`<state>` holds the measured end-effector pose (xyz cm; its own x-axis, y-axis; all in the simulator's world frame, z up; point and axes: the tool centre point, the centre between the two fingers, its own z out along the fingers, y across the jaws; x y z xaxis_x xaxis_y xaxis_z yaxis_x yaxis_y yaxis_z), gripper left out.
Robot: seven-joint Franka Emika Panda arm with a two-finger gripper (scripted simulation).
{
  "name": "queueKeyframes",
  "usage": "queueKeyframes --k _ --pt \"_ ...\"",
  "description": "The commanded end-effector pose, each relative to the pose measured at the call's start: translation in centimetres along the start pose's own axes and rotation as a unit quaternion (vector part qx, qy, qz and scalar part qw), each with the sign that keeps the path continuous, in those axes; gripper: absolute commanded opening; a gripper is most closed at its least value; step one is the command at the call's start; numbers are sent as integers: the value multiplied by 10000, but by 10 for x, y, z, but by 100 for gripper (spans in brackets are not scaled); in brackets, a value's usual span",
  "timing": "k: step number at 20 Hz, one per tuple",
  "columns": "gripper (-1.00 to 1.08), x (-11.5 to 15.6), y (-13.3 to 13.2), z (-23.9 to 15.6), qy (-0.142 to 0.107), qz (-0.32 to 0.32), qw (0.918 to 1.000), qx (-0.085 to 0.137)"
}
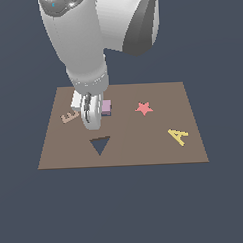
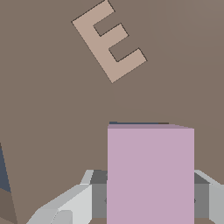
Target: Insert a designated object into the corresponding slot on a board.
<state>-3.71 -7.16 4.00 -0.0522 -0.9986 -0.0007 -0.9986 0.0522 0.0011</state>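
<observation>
The lilac tile fills the near part of the wrist view, standing between my two grey fingers. My gripper is shut on it. A thin dark strip of the rectangular slot shows just past the tile's far edge. In the exterior view the tile shows beside my gripper, low over the brown board in its back left part. The slot itself is hidden there behind the gripper and tile.
A dark triangular cutout lies just in front of the gripper. A tan letter E lies to the exterior view's left, a red star and a yellow letter A to its right.
</observation>
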Motion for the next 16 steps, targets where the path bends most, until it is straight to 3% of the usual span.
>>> queueKeyframes --k 1,8,9,16 --pt "-100 0 0 0 0 1 10000 0" --pt "-100 0 1 10 -2 27 10000 0" --pt "100 0 1 10 -2 27 10000 0" --pt "100 0 1 10 -2 27 10000 0"
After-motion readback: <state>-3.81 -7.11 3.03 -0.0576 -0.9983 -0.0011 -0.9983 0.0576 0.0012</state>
